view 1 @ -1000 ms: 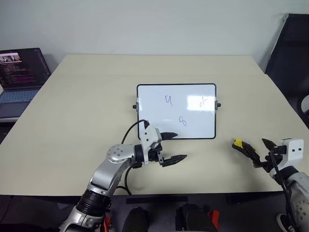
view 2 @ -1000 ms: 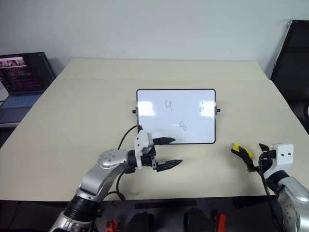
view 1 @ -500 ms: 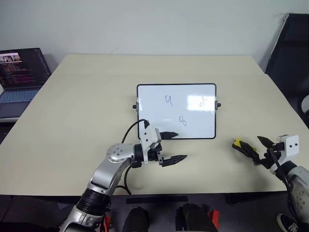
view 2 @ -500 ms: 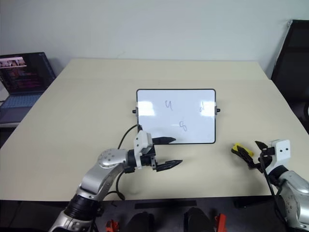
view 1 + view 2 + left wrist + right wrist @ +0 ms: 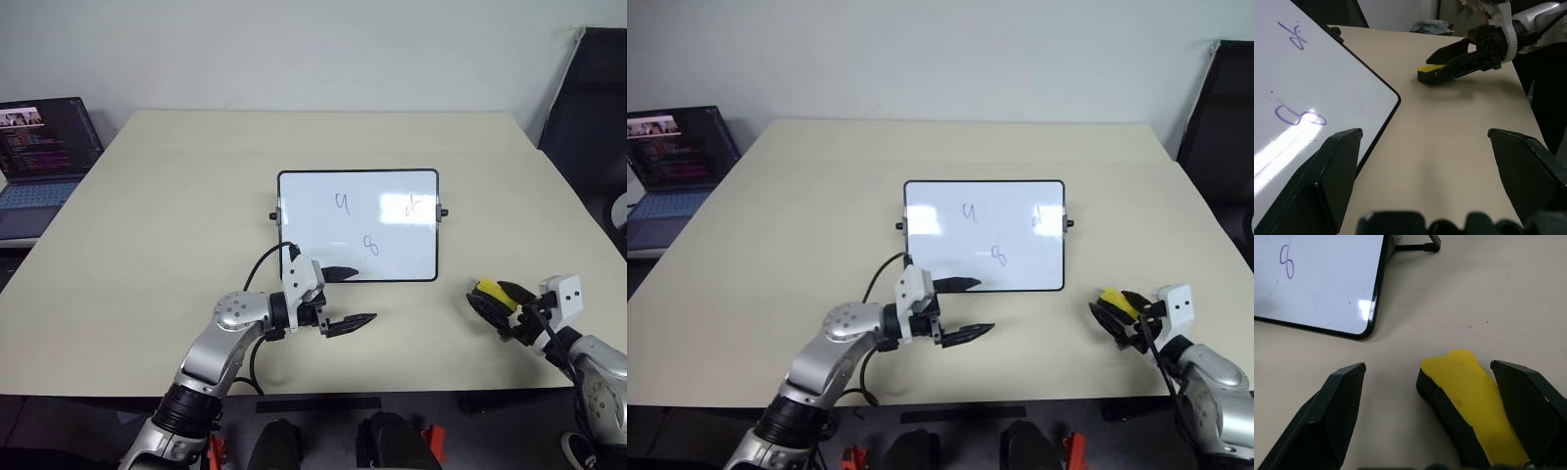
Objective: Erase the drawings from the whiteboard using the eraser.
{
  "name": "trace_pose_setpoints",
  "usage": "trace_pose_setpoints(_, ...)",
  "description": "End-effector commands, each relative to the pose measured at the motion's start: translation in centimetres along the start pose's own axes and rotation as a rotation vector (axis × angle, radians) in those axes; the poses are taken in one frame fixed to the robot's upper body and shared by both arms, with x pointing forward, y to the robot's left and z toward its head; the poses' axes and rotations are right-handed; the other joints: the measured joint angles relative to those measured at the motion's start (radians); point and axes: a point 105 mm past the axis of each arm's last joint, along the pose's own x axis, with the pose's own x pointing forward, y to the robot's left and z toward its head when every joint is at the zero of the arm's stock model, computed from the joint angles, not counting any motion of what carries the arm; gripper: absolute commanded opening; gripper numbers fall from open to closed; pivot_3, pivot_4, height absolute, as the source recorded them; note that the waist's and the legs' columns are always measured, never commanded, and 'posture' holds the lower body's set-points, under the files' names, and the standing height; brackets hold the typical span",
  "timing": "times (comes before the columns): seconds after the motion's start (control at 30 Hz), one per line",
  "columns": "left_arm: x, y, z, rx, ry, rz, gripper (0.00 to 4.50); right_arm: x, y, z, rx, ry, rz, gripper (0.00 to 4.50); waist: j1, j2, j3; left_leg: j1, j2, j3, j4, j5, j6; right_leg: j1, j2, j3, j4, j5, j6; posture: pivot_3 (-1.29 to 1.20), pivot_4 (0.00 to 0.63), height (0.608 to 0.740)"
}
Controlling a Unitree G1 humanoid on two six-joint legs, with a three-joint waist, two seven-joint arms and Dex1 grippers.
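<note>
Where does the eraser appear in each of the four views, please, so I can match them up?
Left eye view: eraser low on the right, between the right gripper's open fingers.
Right eye view: eraser, same place, right of the whiteboard.
Left wrist view: eraser upper centre, beyond the board's corner.
Right wrist view: eraser close up, lower right.
Shared landmark: the whiteboard's rounded black corner nearest the eraser.

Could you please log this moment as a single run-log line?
right hand: open, straddling eraser on table | left hand: open, idle beside whiteboard | drawings: unerased
</note>
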Motion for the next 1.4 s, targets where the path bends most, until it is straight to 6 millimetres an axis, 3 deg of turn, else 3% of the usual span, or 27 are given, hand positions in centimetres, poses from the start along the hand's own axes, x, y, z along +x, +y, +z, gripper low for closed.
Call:
trace_pose_setpoints(0.03, 0.1, 0.1, 1.6, 0.035, -0.040, 0.008, 4.50, -0.1, -0.6, 0.9, -0.039, -0.018, -0.007, 4.48, 0.000, 0.000, 0.000, 0.000, 0.000, 0.000, 0.000, 0.000, 0.000, 0.000, 0.000, 0.000, 0.000, 0.000, 0.000, 0.00, 0.150, 0.740)
trace_pose_setpoints(0.67, -0.1, 0.7, 2.1, 0.050, -0.043, 0.044, 4.50, -0.2, -0.5, 0.9, -0.041, -0.029, -0.015, 4.48, 0.000, 0.000, 0.000, 0.000, 0.000, 0.000, 0.000, 0.000, 0.000, 0.000, 0.000, 0.000, 0.000, 0.000, 0.000, 0.00, 0.150, 0.740)
trace_pose_setpoints(1.03, -0.1, 0.5, 1.6, 0.057, -0.038, 0.042, 4.50, -1.0, -0.9, 2.0, -0.046, -0.053, -0.029, 4.48, 0.000, 0.000, 0.000, 0.000, 0.000, 0.000, 0.000, 0.000, 0.000, 0.000, 0.000, 0.000, 0.001, 0.000, 0.000, 0.00, 0.150, 0.740)
trace_pose_setpoints(1.2, -0.2, 0.4, 1.7, 0.056, -0.041, 0.046, 4.50, -0.9, -0.8, 3.4, -0.054, -0.088, -0.023, 4.48, 0.000, 0.000, 0.000, 0.000, 0.000, 0.000, 0.000, 0.000, 0.000, 0.000, 0.000, 0.000, 0.001, 0.000, 0.000, 0.00, 0.150, 0.740)
trace_pose_setpoints(1.4, -0.2, 0.5, 1.8, 0.056, -0.042, 0.050, 4.50, -0.7, -0.5, 3.1, -0.042, -0.086, -0.009, 4.48, 0.000, 0.000, 0.000, 0.000, 0.000, 0.000, 0.000, 0.000, 0.000, 0.000, 0.000, 0.000, 0.001, 0.000, 0.000, 0.00, 0.150, 0.740)
